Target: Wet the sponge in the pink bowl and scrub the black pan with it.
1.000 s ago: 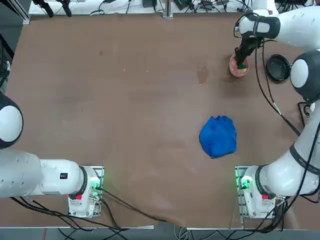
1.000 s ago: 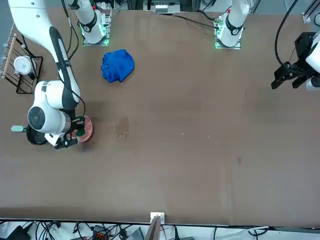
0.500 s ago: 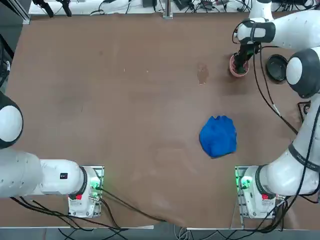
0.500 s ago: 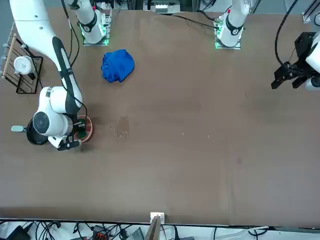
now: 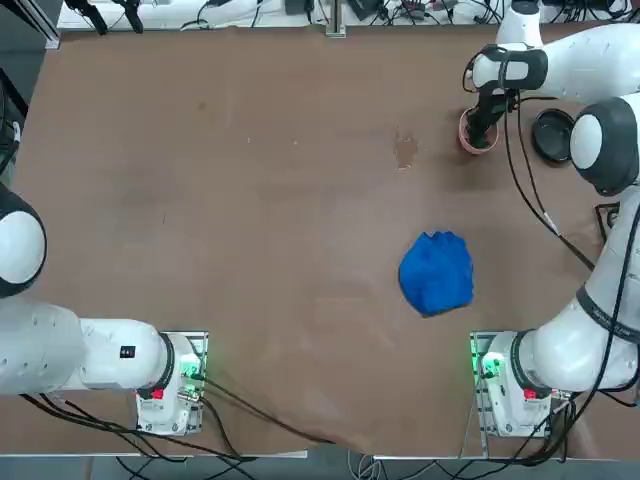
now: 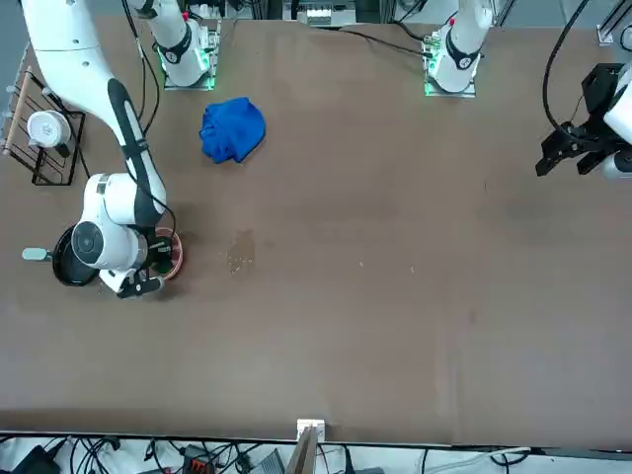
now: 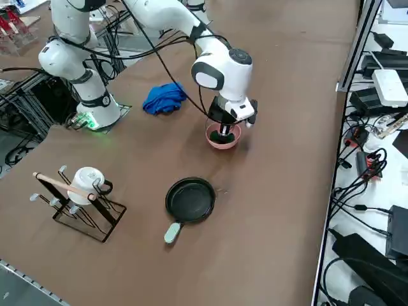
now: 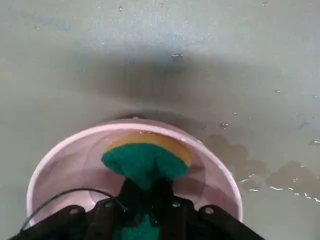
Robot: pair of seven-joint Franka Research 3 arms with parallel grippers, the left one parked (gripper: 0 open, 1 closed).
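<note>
Since a second ago we've seen the right arm drop lower over the pink bowl [image 8: 135, 145], so the right gripper [image 8: 145, 197] now reaches down inside it instead of hanging just above the rim. Its fingers are pinching the sponge [image 8: 145, 162], green with a yellow layer, and the sponge is pushed down into the bowl so its end fans out against the bottom. We can see water in the bowl plus a few drops and a wet patch on the table [image 5: 250, 220] just beside it. Nothing else budged: the black pan [image 7: 190, 199] sits near the bowl, apart from it, handle pointing away, and the blue cloth [image 5: 437, 272] lies well apart toward the arm's base.
</note>
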